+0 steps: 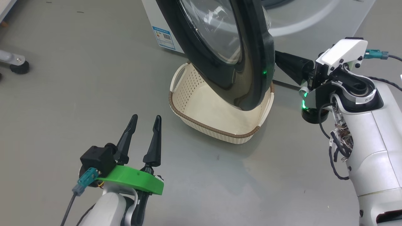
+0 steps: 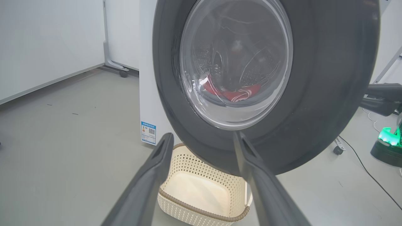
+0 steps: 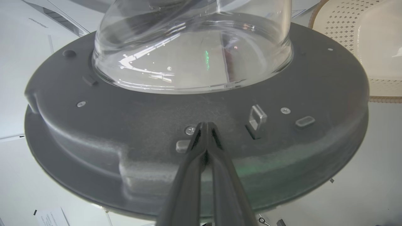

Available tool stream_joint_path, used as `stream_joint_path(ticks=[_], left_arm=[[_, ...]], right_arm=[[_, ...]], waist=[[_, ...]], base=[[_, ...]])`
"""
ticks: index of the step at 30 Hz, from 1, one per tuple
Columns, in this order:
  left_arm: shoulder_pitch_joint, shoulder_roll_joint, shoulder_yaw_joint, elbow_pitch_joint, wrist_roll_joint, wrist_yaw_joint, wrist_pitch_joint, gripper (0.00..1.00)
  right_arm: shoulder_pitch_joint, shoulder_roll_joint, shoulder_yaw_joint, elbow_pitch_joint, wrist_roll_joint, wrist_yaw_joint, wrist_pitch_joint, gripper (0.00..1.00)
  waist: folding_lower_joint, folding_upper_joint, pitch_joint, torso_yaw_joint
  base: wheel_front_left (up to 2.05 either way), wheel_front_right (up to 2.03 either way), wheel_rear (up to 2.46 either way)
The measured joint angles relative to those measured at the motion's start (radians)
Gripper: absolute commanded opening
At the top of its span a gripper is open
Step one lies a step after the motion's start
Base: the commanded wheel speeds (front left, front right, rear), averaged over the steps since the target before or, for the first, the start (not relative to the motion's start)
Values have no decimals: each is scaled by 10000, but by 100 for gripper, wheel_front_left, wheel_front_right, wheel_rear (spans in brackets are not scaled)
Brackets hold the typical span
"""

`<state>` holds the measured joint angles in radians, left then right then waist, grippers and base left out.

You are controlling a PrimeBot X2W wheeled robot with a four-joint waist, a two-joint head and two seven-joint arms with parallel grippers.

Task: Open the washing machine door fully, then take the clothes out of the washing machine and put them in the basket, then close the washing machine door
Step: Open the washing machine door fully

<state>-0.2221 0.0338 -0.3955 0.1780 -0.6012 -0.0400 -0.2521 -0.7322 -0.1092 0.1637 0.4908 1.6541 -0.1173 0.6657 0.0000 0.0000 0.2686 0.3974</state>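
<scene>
The washing machine door [image 1: 226, 47] stands part open, swung out from the washing machine [image 1: 157, 18]. The right pincer [image 3: 205, 131] is closed tight, holding nothing, its tips pressed against the door's inner face just beside the latch. The left pincer [image 1: 147, 121] is spread wide and empty, well clear of the door's outer side. The basket [image 1: 191, 84] sits directly under the door's lower edge. The clothes [image 2: 238, 92] lie behind the door, inside the drum. The likely trouble is that the closed tips bear on smooth plastic and could skid off mid-push, leaving the door short of fully open. A door left hanging over the basket would also block the drop.
</scene>
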Motion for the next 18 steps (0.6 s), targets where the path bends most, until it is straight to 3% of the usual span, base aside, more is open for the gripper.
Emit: stream_joint_path(ticks=[18], left_arm=[[18, 2, 46, 29, 159, 10, 0, 100]], right_arm=[[475, 341, 700, 236, 692, -13, 433, 0]], waist=[[0, 0, -372, 8]], base=[[0, 0, 0]])
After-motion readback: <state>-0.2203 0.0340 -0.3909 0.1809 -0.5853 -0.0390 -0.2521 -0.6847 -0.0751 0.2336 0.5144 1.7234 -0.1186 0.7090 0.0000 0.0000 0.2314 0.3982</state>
